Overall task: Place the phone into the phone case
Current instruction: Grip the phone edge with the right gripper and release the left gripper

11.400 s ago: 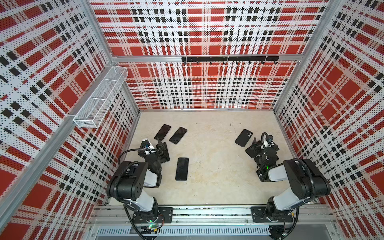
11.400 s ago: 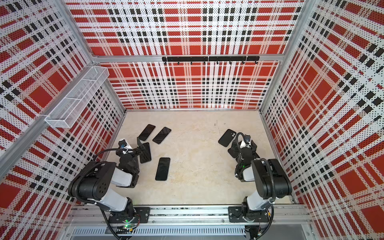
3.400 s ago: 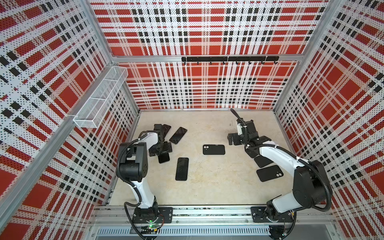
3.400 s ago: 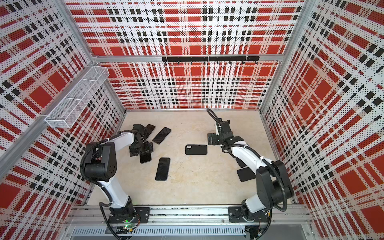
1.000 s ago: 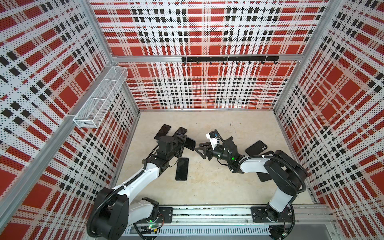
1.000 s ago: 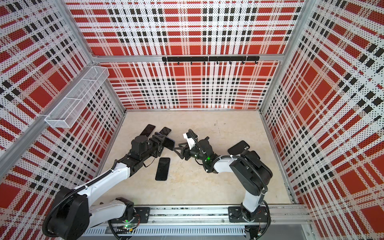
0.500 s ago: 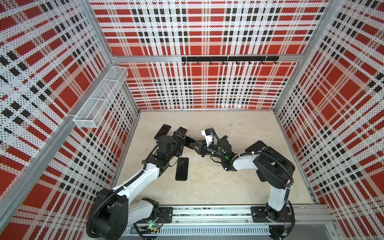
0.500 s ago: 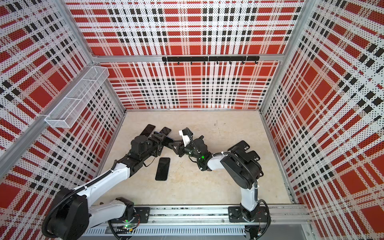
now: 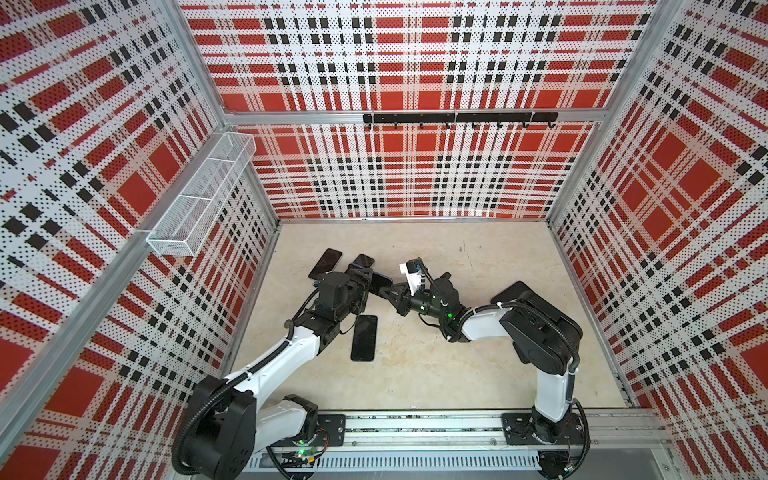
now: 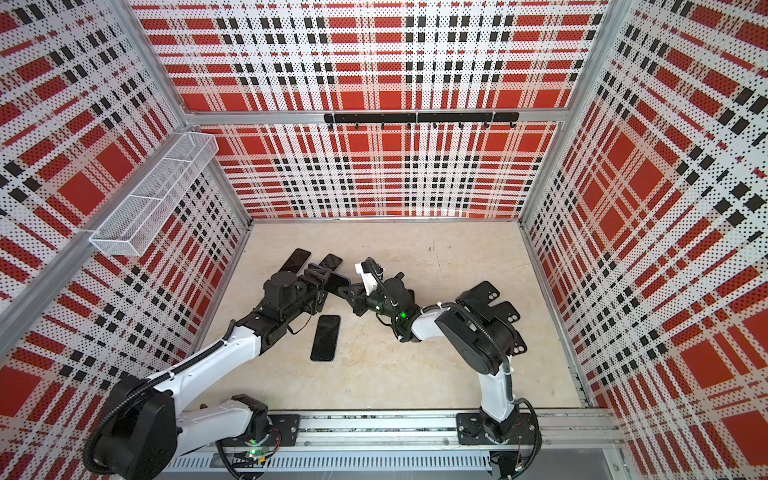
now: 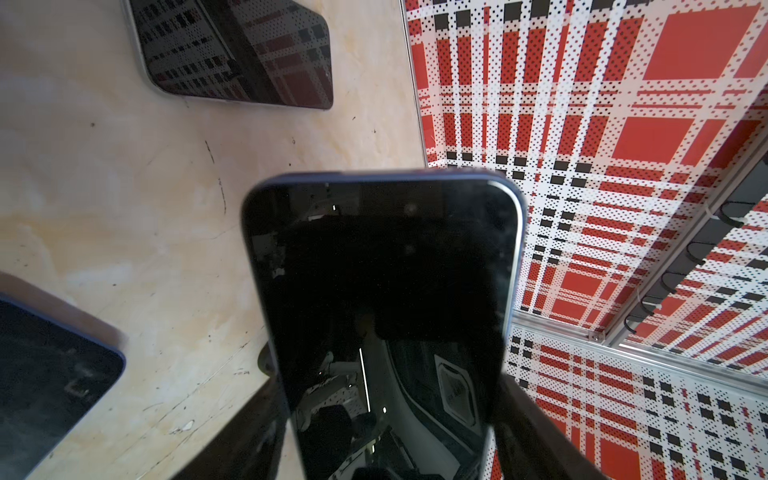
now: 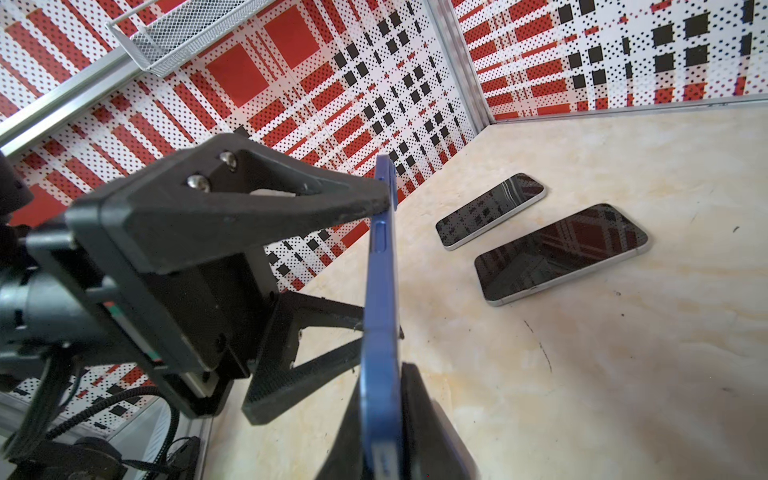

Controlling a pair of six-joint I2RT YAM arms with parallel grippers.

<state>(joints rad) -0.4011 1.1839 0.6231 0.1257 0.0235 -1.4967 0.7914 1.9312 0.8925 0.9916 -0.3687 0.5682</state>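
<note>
I see the phone [image 11: 382, 311] up in the air, off the tabletop [image 9: 415, 374], right between my two arms. It is dark blue, thin, with a shiny black screen. The left pincer [image 12: 374, 266] grips it across its short way, one finger on each long side. The phone's long way points straight at the right pincer [image 12: 382, 419], which pinches the end, one finger on each flat face. The black phone case [image 10: 487, 291] lies flat behind the right arm, so I think that arm is nearer to carry the phone there.
</note>
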